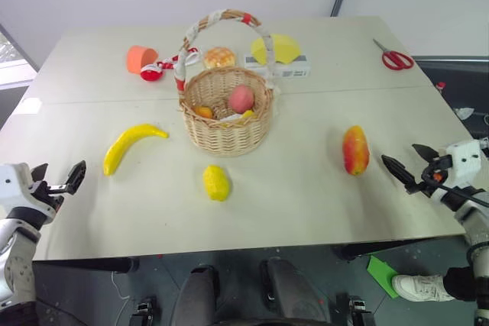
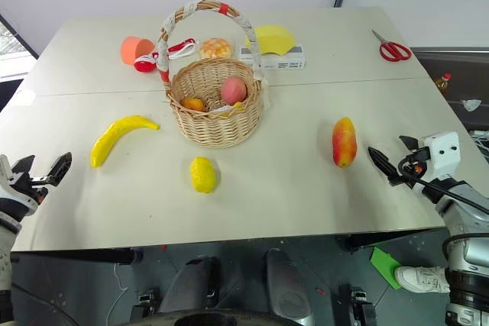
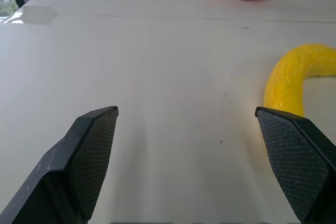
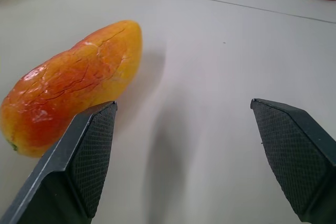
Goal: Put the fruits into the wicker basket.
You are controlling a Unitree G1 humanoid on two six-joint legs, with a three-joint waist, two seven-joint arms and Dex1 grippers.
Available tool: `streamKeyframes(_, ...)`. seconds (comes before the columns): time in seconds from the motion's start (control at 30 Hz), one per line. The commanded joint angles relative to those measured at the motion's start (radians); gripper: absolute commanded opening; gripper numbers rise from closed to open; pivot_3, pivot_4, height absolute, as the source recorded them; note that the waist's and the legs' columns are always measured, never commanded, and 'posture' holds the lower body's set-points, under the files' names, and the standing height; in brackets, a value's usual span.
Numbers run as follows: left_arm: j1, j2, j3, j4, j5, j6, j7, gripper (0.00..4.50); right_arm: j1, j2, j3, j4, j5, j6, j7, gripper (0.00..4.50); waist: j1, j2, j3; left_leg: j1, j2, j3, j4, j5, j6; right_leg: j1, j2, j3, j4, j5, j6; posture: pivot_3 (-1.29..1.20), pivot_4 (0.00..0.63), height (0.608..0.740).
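The wicker basket (image 1: pixel 227 116) stands mid-table with a pink fruit and small orange and yellow pieces inside. In front of it, to the left, lies the banana (image 1: pixel 130 145). The lemon (image 1: pixel 216 182) lies in front of the basket, and the mango (image 1: pixel 355 150) to its right. My left gripper (image 1: pixel 58 178) hangs open at the table's left front edge, just left of the banana (image 3: pixel 294 80). At the right front edge my right gripper (image 1: pixel 409 164) is open, beside the mango (image 4: pixel 73 85), with nothing between its fingers.
Behind the basket sit an orange cup (image 1: pixel 140 58), a red object (image 1: pixel 152 73), a bread bun (image 1: pixel 219 56), a yellow wedge (image 1: pixel 278 48) on a white box (image 1: pixel 284 67), and red scissors (image 1: pixel 395 58) at the far right. A seam crosses the table (image 1: pixel 306 204).
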Motion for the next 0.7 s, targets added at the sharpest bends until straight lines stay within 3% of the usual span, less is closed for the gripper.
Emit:
streamKeyframes(0.03, -0.003, 0.010, 0.013, -0.030, -0.004, -0.003, 0.015, 4.50, -0.019, -0.001, -0.011, -0.014, 0.002, -0.028, -0.009, 4.28, 0.000, 0.000, 0.000, 0.000, 0.000, 0.000, 0.000, 0.000, 0.000, 0.000, 0.000, 0.000, 0.000, 0.000, 0.000, 0.00, 0.150, 0.740)
streamKeyframes(0.33, -0.104, 0.049, -0.037, -0.065, -0.040, 0.090, 0.012, 4.50, -0.086, -0.031, -0.005, -0.134, 0.069, 0.032, 0.001, 4.28, 0.000, 0.000, 0.000, 0.000, 0.000, 0.001, 0.000, 0.000, 0.000, 0.000, 0.000, 0.001, 0.000, 0.000, 0.000, 0.00, 0.150, 0.740)
streamKeyframes(0.53, -0.150, 0.175, -0.186, -0.139, 0.023, 0.205, -0.047, 4.50, -0.109, -0.049, 0.111, -0.366, 0.192, 0.209, 0.075, 4.28, 0.000, 0.000, 0.000, 0.000, 0.000, 0.001, 0.000, 0.000, 0.000, 0.000, 0.001, 0.001, 0.000, 0.000, 0.000, 0.00, 0.150, 0.740)
streamKeyframes(0.7, -0.257, 0.319, -0.362, -0.106, 0.171, 0.241, -0.074, 4.50, -0.157, -0.037, 0.275, -0.541, 0.219, 0.304, 0.078, 4.28, 0.000, 0.000, 0.000, -0.001, 0.000, 0.001, 0.000, 0.000, 0.000, -0.001, 0.000, 0.001, 0.000, 0.000, 0.000, 0.00, 0.150, 0.740)
